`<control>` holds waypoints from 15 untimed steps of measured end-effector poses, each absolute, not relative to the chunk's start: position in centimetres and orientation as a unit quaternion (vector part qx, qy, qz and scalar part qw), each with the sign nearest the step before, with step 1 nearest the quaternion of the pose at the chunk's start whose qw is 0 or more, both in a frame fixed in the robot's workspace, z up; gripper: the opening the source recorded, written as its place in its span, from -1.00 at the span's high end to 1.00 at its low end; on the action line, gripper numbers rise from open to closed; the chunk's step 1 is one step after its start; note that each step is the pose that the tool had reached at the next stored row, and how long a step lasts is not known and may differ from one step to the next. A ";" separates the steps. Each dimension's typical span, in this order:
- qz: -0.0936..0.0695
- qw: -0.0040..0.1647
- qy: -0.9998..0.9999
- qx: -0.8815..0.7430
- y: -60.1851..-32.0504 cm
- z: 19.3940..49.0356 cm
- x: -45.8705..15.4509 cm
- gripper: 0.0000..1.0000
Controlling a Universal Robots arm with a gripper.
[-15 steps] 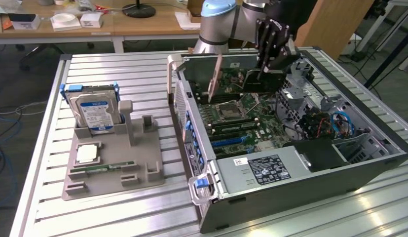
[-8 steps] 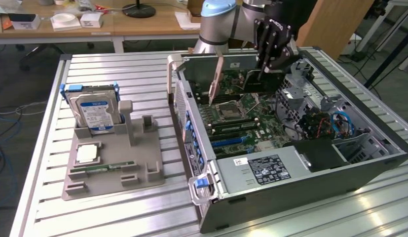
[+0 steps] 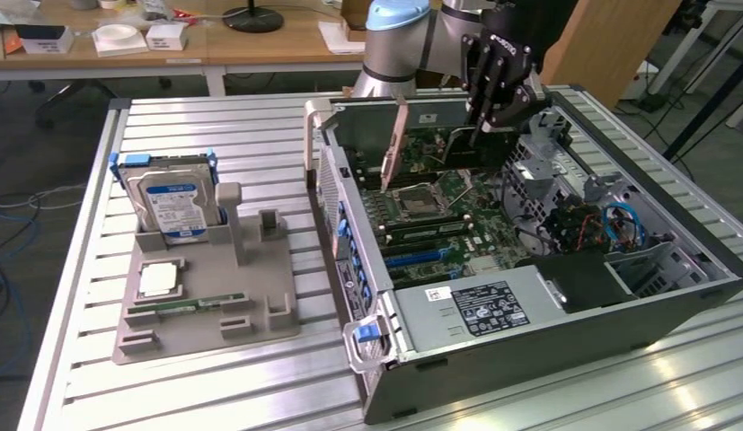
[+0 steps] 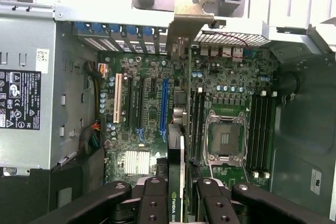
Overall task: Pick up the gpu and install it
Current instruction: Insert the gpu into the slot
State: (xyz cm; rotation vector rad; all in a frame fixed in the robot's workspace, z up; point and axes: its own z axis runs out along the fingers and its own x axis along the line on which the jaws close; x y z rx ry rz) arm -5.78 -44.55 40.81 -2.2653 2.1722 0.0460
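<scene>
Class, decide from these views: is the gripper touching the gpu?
Touching. The wrist view shows the gpu edge-on, pinched between both sides of the gripper, with no gap visible.

The gpu (image 3: 449,148), a thin flat dark expansion card with a pale metal bracket (image 3: 396,144) at one end, stands on edge, pinched along its upper edge by the black claw (image 3: 497,112). It hangs partly down inside the open dark grey computer case (image 3: 527,350), over the green motherboard (image 3: 467,224), with the bracket toward the case's slotted rear wall. Seen edge-on from the wrist, it carries a small green logo. Whether its lower edge touches a slot is hard to tell.
</scene>
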 end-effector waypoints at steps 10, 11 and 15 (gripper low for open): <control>0.014 0.002 0.694 -0.720 -44.5 40.7 -5.8 0.48; 0.014 0.002 0.694 -0.720 -44.5 40.7 -5.8 0.48; 0.014 0.002 0.694 -0.720 -44.5 40.7 -5.8 0.48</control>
